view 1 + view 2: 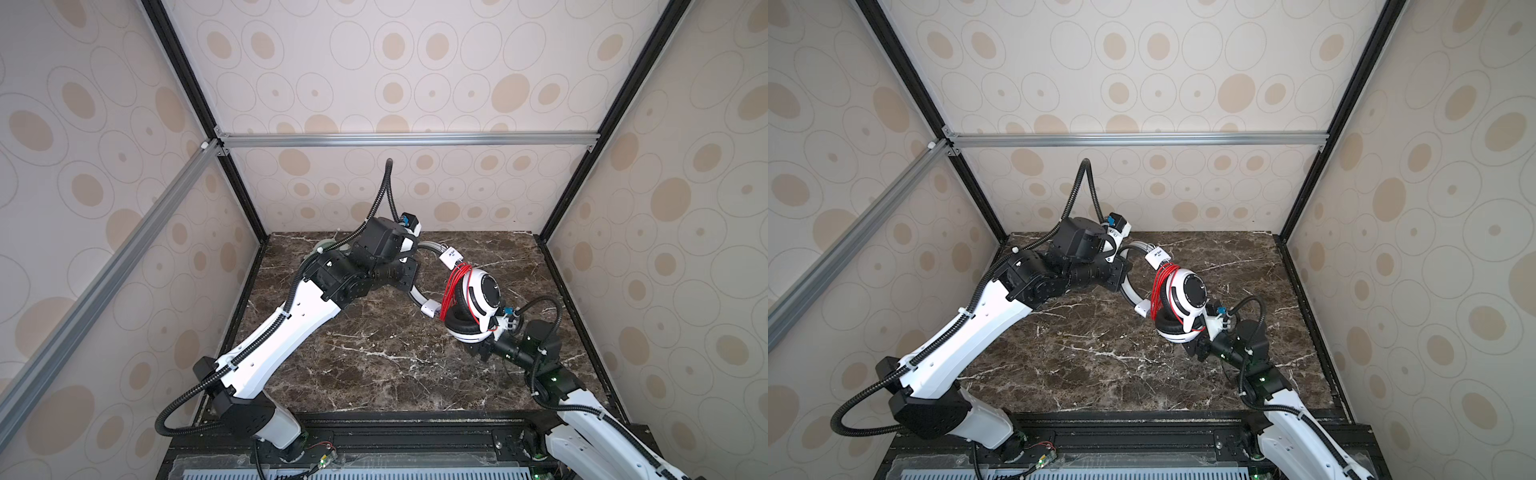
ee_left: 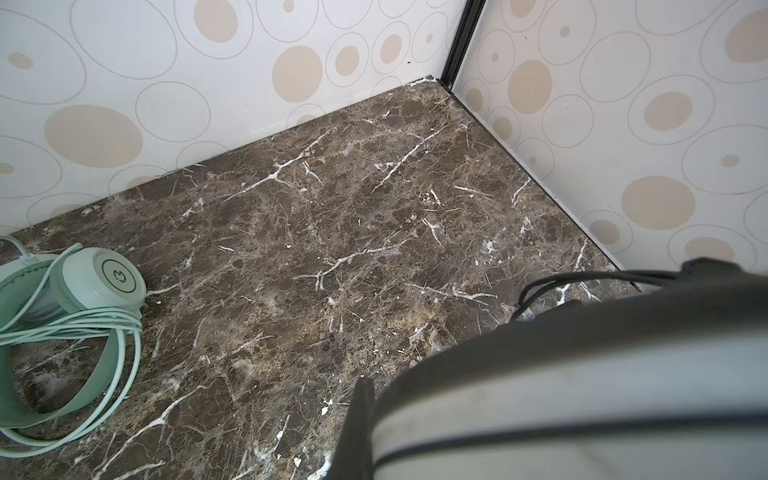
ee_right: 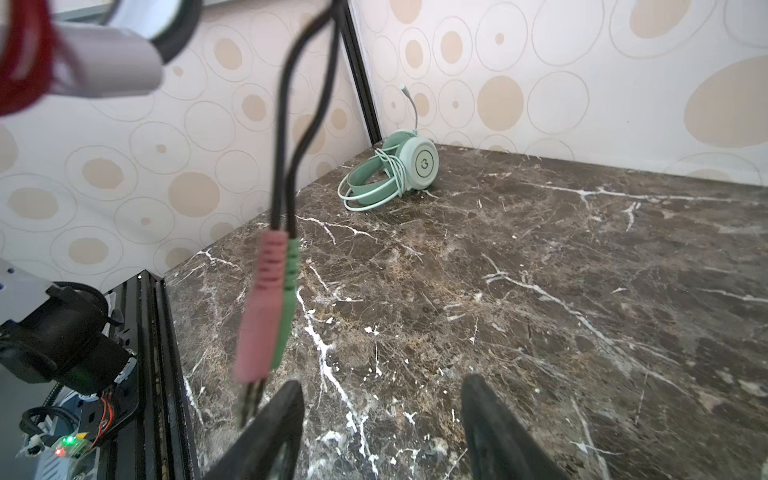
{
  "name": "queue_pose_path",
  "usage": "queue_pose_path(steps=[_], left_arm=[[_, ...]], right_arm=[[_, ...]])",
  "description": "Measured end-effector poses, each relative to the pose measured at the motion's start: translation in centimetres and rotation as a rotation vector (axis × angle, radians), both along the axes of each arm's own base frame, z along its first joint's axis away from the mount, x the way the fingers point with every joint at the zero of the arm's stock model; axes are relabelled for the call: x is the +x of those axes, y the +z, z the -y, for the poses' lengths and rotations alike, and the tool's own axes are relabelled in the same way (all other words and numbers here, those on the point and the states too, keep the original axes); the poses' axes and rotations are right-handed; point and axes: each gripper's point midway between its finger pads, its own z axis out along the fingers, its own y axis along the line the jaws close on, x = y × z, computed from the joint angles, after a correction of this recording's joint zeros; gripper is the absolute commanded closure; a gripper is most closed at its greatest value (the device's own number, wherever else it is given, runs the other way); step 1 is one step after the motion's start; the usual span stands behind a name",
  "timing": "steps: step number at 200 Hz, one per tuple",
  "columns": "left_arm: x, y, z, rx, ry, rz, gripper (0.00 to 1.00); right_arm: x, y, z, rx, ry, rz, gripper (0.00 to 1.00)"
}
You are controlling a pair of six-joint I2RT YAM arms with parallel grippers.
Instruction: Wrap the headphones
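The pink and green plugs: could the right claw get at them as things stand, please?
Probably yes: the right claw stands open and empty, and the plugs dangle free just beside one of its fingers, nothing between.

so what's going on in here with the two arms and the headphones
The left claw is shut on the headband of the white-and-black over-ear headset, whose thin red cable is coiled around it. The right claw stands open by the ear cups, empty, with the pink and green plugs dangling before it. The mint-green over-ear headset lies in the far left corner of the dark marble tabletop, cable bundled around it.
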Motion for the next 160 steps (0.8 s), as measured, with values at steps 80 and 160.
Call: queue_pose_path(steps=[80,160], left_arm=[[0.0,0.2,0.3,-0.008,-0.008,-0.005,1.0],[0.0,0.4,0.3,-0.013,-0.01,-0.003,1.0]], right_arm=[[-0.3,0.4,-0.3,-0.008,0.032,0.004,0.27],[2.9,1.1,-1.3,-0.029,0.025,-0.023,0.27]])
